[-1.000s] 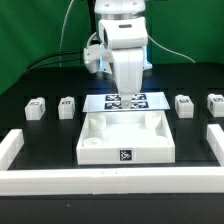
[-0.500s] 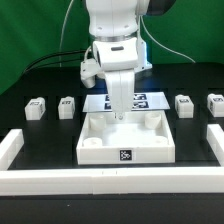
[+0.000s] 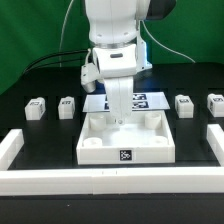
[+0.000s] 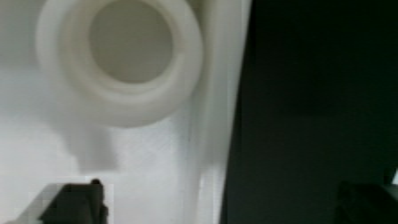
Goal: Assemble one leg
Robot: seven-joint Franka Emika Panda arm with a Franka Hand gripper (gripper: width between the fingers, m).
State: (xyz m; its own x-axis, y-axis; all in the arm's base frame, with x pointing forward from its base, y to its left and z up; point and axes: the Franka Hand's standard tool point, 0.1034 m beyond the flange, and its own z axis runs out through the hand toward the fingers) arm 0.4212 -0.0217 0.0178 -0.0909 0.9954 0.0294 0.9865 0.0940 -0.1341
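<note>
Four small white legs with marker tags lie on the black table: two at the exterior view's left point(image 3: 36, 107) point(image 3: 67, 104) and two at its right point(image 3: 184, 103) point(image 3: 216, 102). My gripper point(image 3: 120, 117) is down at the back part of the large white tray-like piece point(image 3: 100, 150), far from every leg. In the wrist view the gripper point(image 4: 231, 205) is open and empty. One finger point(image 4: 75, 203) is over the white piece near a round socket point(image 4: 125, 60); the other is past its edge, over the dark table.
The marker board point(image 3: 145, 99) lies just behind the tray-like piece, partly hidden by the arm. White rails border the work area at the front point(image 3: 110, 180), left point(image 3: 10, 148) and right point(image 3: 216, 140).
The arm has come down from above the marker board to the back part of the tray-like piece. The legs have not moved.
</note>
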